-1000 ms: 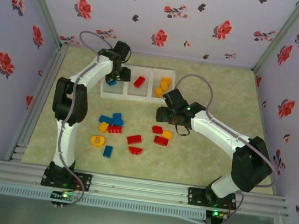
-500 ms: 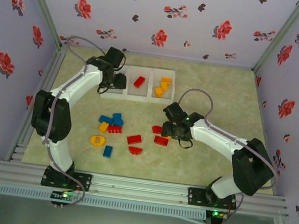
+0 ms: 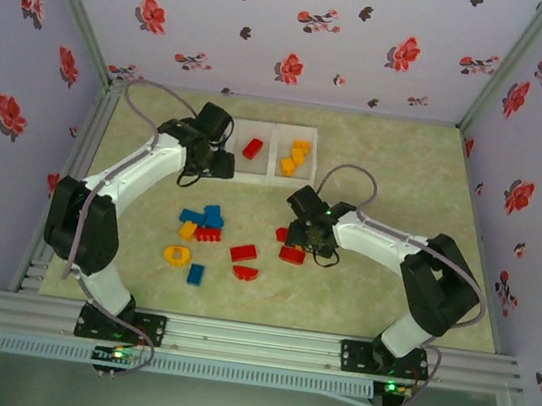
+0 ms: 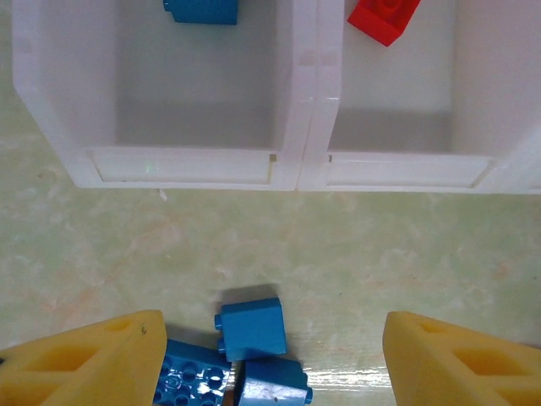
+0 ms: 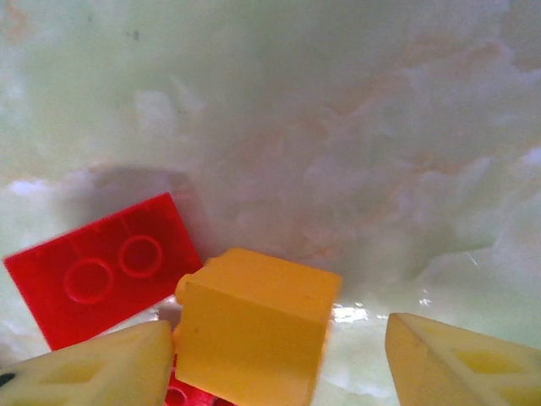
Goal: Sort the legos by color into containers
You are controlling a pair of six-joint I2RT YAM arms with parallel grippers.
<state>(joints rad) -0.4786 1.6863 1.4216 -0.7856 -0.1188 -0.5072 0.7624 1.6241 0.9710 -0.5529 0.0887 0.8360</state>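
Two grippers, both open. The right gripper (image 5: pixel 279 334) is low over the table (image 5: pixel 338 127) with its fingers astride a yellow brick (image 5: pixel 254 330); nothing is clamped. The left gripper (image 4: pixel 274 326) hangs empty just in front of the bins (image 4: pixel 303 101).

Progress, judged: early to midway. Sorted: one blue brick (image 4: pixel 201 8) in the left bin, one red brick (image 4: pixel 385 19) in the middle bin, several yellow bricks (image 3: pixel 296 156) in the right bin (image 3: pixel 314 138). Unsorted: about ten bricks loose on the table, namely a blue group (image 3: pixel 204 219), a lone blue brick (image 3: pixel 195 274), reds (image 3: pixel 243 253) in the middle, two yellow pieces (image 3: pixel 170 254) on the left, and the bricks under the right gripper.

Position of the yellow brick: between the fingers, touching one finger (image 5: pixel 101 364), with a clear gap to the other finger (image 5: pixel 465 359). A flat red brick (image 5: pixel 101 275) lies just beside it. The right bin, its destination by colour, is well apart, beyond the gripper.
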